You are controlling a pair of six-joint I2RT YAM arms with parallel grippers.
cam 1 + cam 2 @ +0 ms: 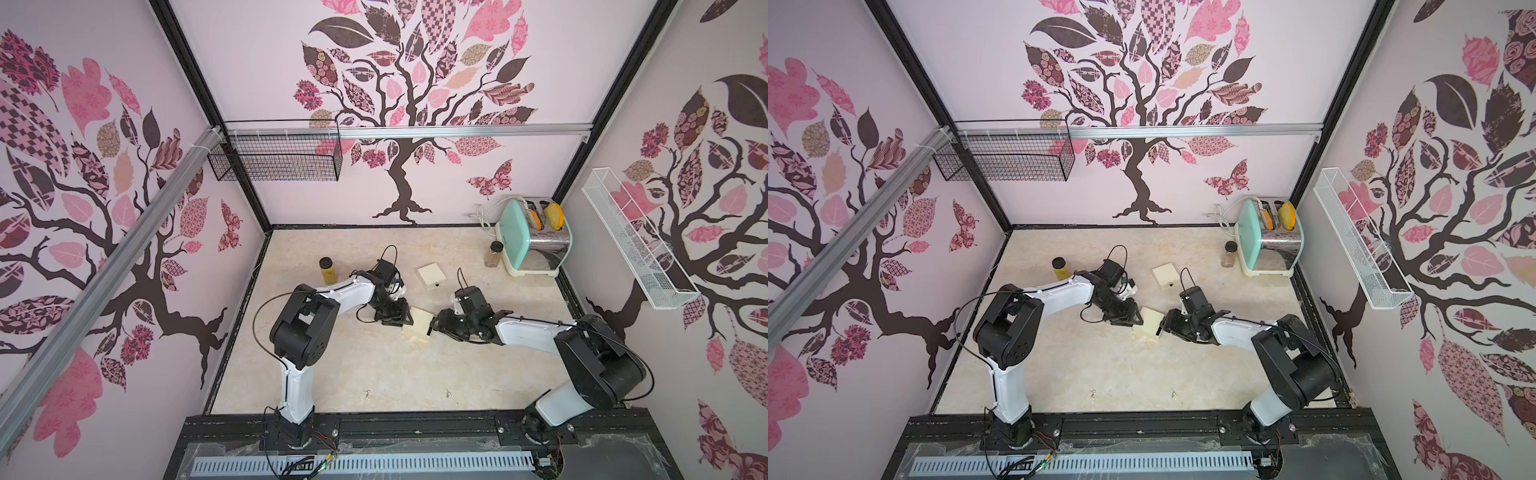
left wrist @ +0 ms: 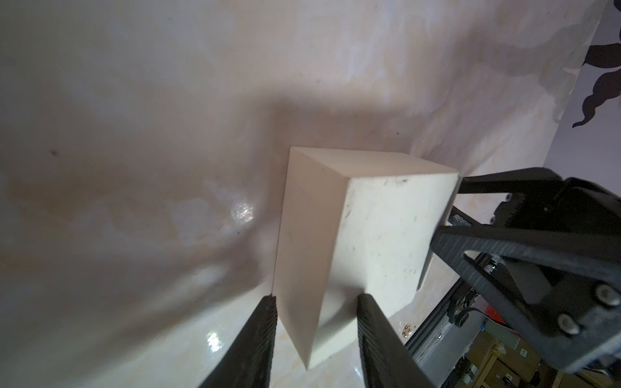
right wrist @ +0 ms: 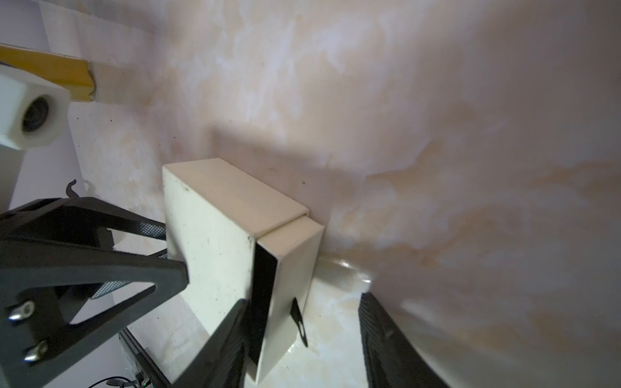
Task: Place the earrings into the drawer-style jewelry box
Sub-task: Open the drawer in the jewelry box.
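Note:
The cream jewelry box sits mid-table in both top views, and its drawer stands a little way out of the sleeve. My left gripper is shut on the box's closed end, one finger on each side of a corner. At the drawer end my right gripper is open. The drawer's black pull tab lies between its fingers, untouched. Two tiny earrings lie on the table near the front edge. One earring also shows in the left wrist view.
A second cream box lies behind the first. A jar of yellow liquid stands at the back left. A spice jar and a mint toaster are at the back right. Wire baskets hang on the walls.

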